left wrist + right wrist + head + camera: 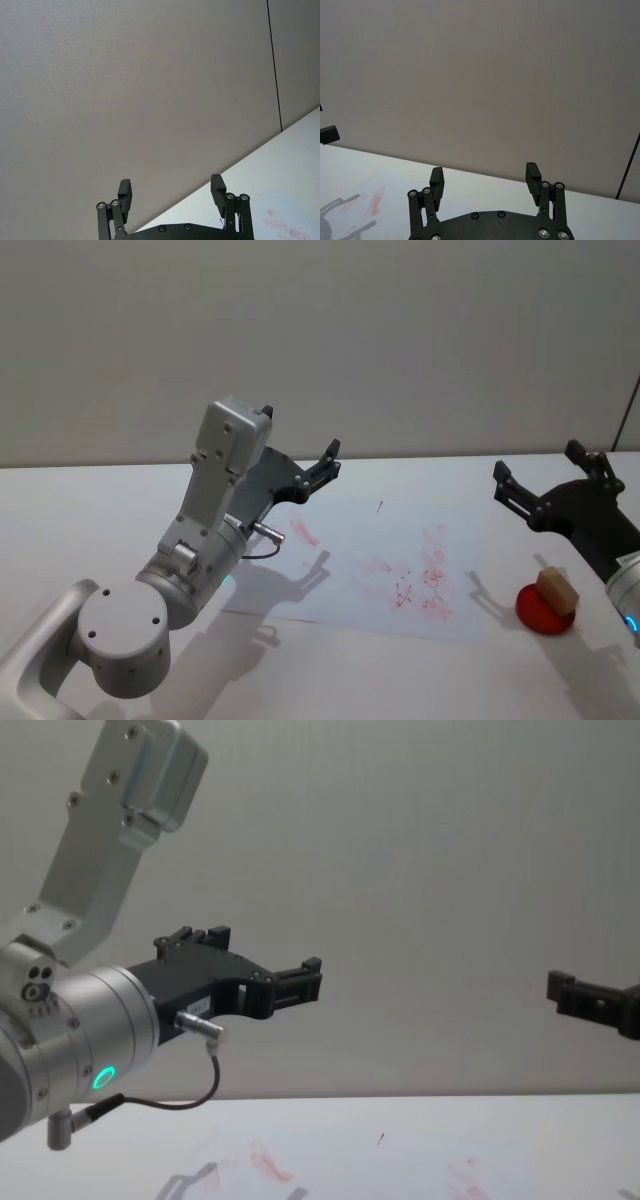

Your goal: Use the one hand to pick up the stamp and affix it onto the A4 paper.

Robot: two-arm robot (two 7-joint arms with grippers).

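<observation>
Wood-like tan stamp (556, 590), matt white A4 paper (350, 530)

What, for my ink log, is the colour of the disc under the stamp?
Red disc, clearest in head view.

You see your black left gripper (171, 186) with fingers spread wide; beyond one fingertip lies the flat white, red-smudged A4 paper (292, 222).
</observation>
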